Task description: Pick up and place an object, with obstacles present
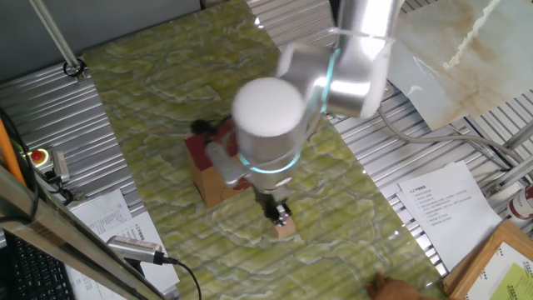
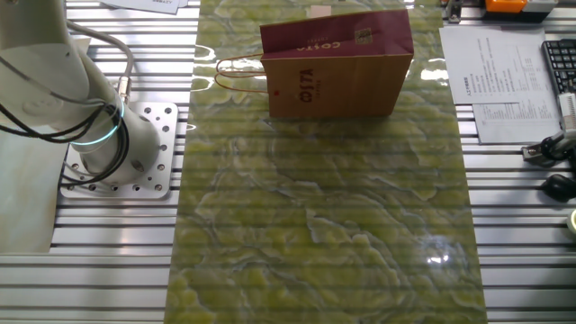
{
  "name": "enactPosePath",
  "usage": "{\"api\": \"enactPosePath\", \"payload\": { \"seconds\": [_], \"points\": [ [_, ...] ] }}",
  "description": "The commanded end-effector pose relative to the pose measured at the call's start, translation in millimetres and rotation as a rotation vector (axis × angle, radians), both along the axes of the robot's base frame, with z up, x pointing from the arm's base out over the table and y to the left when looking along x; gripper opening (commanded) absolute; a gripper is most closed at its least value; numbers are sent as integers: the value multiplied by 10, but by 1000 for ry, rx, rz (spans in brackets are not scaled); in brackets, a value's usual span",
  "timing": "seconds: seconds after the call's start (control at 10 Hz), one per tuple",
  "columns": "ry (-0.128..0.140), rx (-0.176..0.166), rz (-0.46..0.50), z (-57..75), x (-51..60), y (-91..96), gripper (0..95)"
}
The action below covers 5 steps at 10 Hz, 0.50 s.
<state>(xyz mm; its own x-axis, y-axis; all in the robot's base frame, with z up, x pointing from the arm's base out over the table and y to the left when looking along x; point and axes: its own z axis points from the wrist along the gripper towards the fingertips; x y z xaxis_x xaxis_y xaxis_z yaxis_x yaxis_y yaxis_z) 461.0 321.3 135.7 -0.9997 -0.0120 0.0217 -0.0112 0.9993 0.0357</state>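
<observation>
The arm bends steeply down just beside the paper bag (image 1: 218, 171), its gripper (image 1: 279, 215) pointing straight down, fingers well above the wooden cube (image 1: 286, 227) on the green marbled mat (image 1: 150, 100)

Gripper (image 1: 280, 215) in the air above wooden cube (image 1: 286, 227), fingers clear of its top; jaw gap unclear. Cube just beside paper bag (image 1: 208, 171), arm covering most of bag.
</observation>
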Motion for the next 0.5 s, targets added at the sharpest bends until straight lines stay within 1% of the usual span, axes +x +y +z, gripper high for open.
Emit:
{"api": "enactPosePath", "payload": {
  "seconds": [0.1, 0.2, 0.5],
  "points": [
    [-4, -7, -20, -158, -65, 161, 380],
    [-10, -8, -23, -213, -87, 178, 380],
    [-16, -18, -26, -326, -132, 186, 380]
  ]
}}
